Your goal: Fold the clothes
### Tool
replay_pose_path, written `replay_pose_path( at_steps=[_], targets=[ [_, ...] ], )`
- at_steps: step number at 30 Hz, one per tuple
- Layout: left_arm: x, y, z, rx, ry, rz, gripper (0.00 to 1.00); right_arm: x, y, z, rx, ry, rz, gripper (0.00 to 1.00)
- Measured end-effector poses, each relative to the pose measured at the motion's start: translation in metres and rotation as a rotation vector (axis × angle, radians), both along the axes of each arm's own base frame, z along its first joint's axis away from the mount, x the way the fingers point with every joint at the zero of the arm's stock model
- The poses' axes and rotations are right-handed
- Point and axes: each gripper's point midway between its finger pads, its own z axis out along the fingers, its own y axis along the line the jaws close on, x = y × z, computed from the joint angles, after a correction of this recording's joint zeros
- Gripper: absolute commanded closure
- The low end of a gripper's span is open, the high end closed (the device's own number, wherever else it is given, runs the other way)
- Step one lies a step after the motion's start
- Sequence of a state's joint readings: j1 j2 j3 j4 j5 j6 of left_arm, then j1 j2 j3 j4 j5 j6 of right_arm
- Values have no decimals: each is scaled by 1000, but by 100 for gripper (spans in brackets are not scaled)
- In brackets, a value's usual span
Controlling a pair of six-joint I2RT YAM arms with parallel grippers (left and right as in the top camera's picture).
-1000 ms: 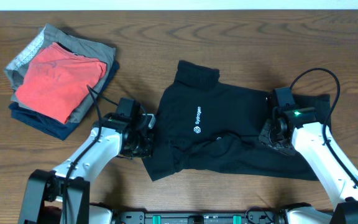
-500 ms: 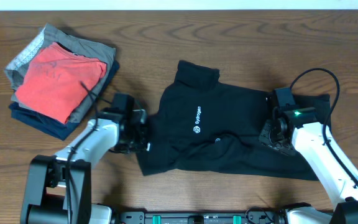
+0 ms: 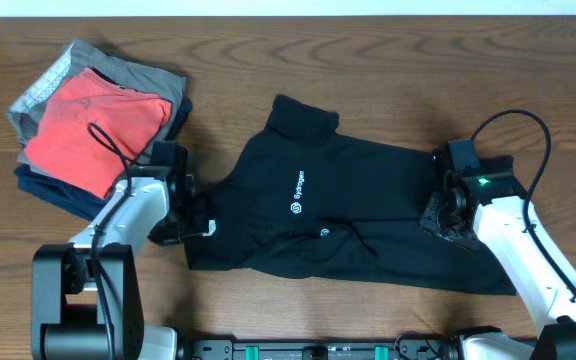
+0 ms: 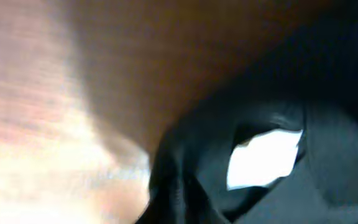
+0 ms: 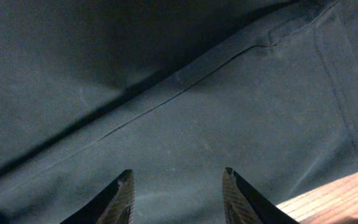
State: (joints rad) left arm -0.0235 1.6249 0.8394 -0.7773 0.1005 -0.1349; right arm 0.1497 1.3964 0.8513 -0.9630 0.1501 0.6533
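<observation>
The black shirt lies spread across the middle of the table, collar at the left side, white lettering on the chest. My left gripper is at the shirt's left edge, shut on a bunch of its fabric. The left wrist view is blurred and shows the black fabric with a white tag. My right gripper is over the shirt's right part. In the right wrist view it is open, its fingers just above the black fabric with nothing between them.
A stack of folded garments, with a red one on top, lies at the far left, close to my left arm. The wooden table shows around the shirt and at the lower right of the right wrist view.
My left gripper has moved left towards the folded stack, dragging the shirt's left edge with it. The whole shirt has shifted left and stretched flatter. The right arm has barely moved.
</observation>
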Motion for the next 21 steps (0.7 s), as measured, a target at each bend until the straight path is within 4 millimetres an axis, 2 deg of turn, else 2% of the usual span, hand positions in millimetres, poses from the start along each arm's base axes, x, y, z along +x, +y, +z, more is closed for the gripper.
replay_pose_path(
  at_steps=[3,6,8,11,13,15,21],
  targets=[
    [5,-6,16,-39,-23,-1,79,4,2,0,9,-12,30,52],
    [22,-22,43,-122,-134,-18,78,18,17,1,76,-57,132,55],
    [29,-39,61,-187,-207,-63,79,27,35,2,164,-92,244,58],
    [32,-70,81,-278,-282,-167,79,38,78,12,372,-172,449,62],
    [30,-89,85,-322,-298,-234,79,42,108,26,520,-239,579,64],
    [26,-106,84,-350,-292,-293,80,39,126,34,606,-271,658,64],
    [10,-149,69,-434,-221,-423,80,20,163,44,771,-260,795,66]
  ],
)
